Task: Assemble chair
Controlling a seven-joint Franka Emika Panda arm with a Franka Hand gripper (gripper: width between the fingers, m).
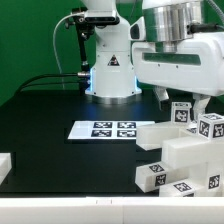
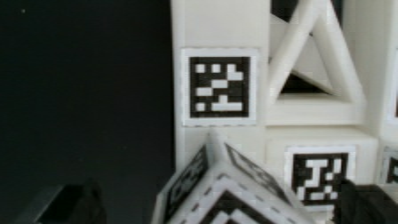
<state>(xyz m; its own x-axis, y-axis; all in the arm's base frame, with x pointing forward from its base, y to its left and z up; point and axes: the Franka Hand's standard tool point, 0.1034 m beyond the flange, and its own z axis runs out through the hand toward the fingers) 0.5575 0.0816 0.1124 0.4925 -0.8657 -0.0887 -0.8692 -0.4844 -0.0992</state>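
The chair is in loose chunky white parts point(image 1: 185, 150) with black-and-white tags, piled at the exterior view's right. My gripper point(image 1: 185, 102) hangs over the pile, its fingers point(image 1: 164, 96) spread to either side of a small tagged block point(image 1: 181, 112). In the wrist view a tagged white panel point(image 2: 221, 88) with triangular cut-outs point(image 2: 329, 60) lies ahead. A tagged angular part point(image 2: 231, 190) sits between my gripper's point(image 2: 228, 208) dark fingertips point(image 2: 71, 205), with a gap on one side. The gripper looks open and holds nothing.
The marker board point(image 1: 103, 129) lies flat on the black table in front of the robot base point(image 1: 110, 75). A separate white block point(image 1: 5, 165) sits at the exterior view's left edge. A long white bar point(image 1: 185, 152) lies across the pile's front.
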